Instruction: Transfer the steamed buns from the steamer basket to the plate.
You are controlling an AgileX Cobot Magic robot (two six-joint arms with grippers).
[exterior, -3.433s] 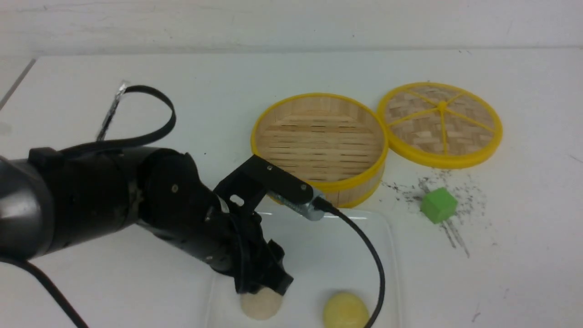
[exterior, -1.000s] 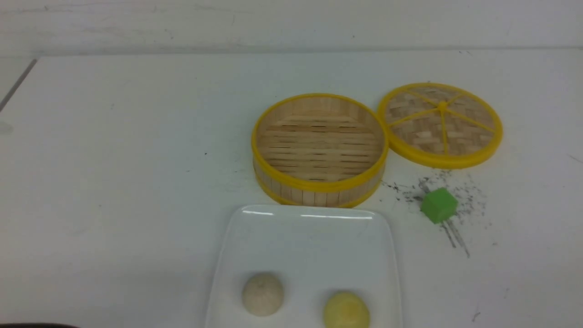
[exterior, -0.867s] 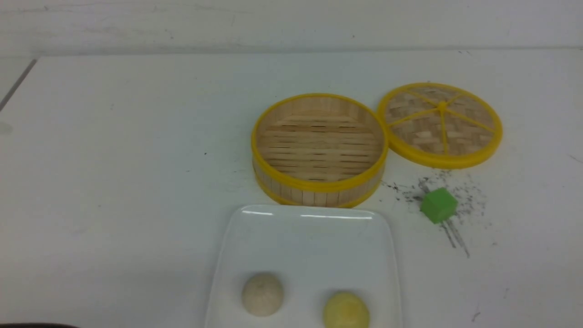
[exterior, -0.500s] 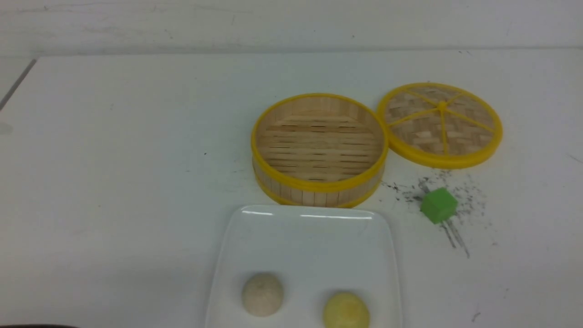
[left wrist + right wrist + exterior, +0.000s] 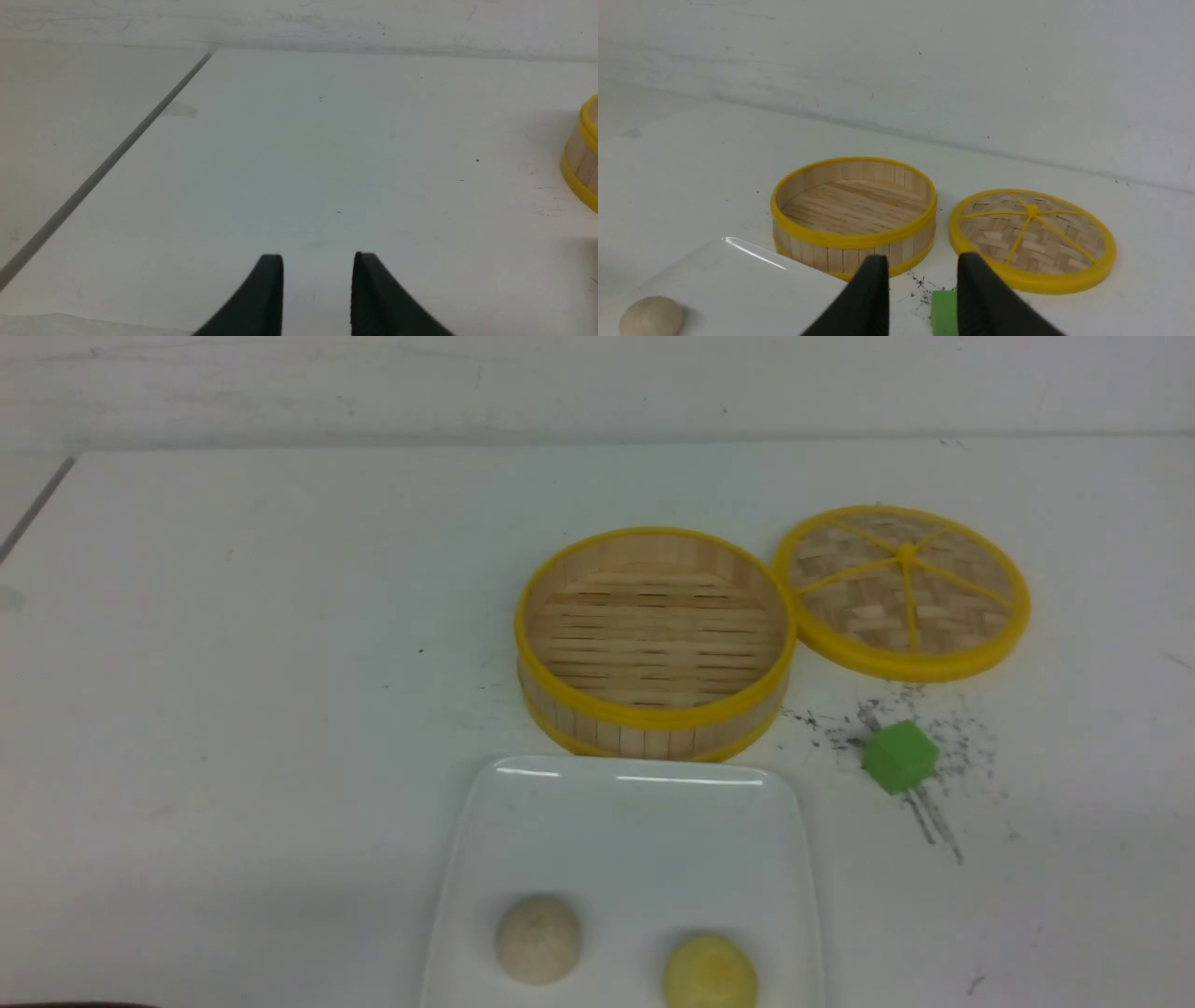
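Note:
The pale pleated bun [image 5: 538, 939] and the yellow bun [image 5: 709, 973] lie side by side on the white plate [image 5: 635, 821] at the front. The pale bun also shows in the right wrist view [image 5: 650, 316], on the plate [image 5: 738, 280]. The steamer basket [image 5: 653, 639] stands empty just behind the plate, and shows in the right wrist view [image 5: 853, 214] and at the edge of the left wrist view [image 5: 584, 154]. My left gripper [image 5: 317, 261] is open and empty over bare table left of the basket. My right gripper [image 5: 923, 263] is open and empty, above the table. Neither gripper shows in the front view.
The flat woven lid [image 5: 902, 588] with yellow spokes lies right of the basket, touching its rim. A green cube [image 5: 899, 756] sits on dark scuff marks in front of the lid; in the right wrist view it [image 5: 945, 310] lies between my fingers. A wall runs behind the table.
The left arm, which stood over the pale bun on the plate 3.4 s ago, has drawn back out of the front view. Nothing on the table has moved over the last second.

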